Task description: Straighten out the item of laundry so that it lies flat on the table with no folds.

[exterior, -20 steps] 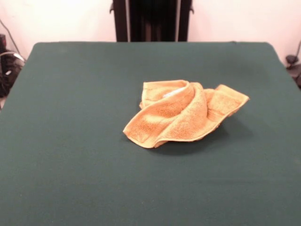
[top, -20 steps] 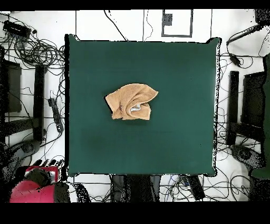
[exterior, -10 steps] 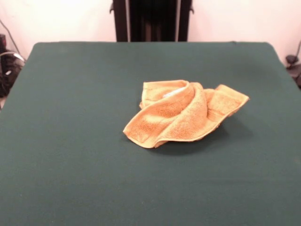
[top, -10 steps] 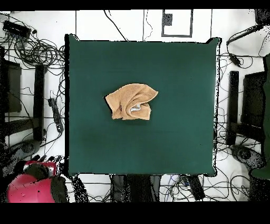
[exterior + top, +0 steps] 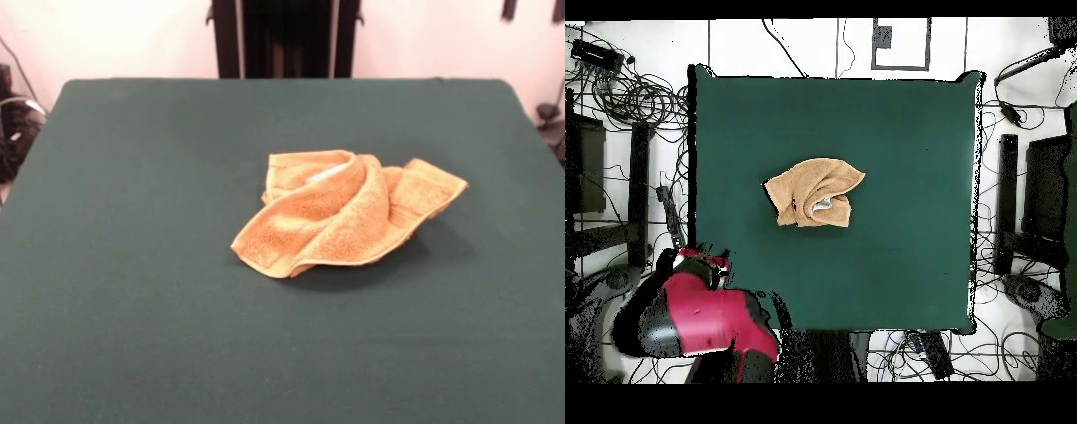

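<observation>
- Golden-orange terry-cloth hand towel (image 5: 346, 213) lies crumpled near the middle of the dark green felt-topped desk (image 5: 132, 291), folded over itself (hem edges showing).
- Red and black arm (image 5: 695, 315) over desk corner.
- Fingers: cannot tell.

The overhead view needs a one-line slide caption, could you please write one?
Crumpled orange towel near the middle of the green table, red robot arm over the corner.

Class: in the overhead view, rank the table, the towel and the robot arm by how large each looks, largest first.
1. the table, by far.
2. the robot arm; it is nearer the camera and partly cut off, so its rank is unsure.
3. the towel, crumpled.
</observation>
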Controlling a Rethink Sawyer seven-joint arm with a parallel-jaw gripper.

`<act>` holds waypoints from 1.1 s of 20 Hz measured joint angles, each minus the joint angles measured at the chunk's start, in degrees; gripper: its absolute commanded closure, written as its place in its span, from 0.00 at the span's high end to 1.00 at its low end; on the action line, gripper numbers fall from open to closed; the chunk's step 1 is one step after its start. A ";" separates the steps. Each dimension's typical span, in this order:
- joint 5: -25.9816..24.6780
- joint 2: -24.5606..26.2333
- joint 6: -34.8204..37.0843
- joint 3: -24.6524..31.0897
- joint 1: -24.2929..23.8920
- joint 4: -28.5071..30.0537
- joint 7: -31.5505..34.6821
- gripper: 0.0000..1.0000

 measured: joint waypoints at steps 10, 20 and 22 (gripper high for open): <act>-3.95 9.75 -14.97 4.17 -3.41 1.10 0.00 1.00; -4.03 17.31 -15.84 3.18 2.12 0.83 0.00 1.00; -4.03 17.60 -15.84 3.15 2.29 0.82 0.00 1.00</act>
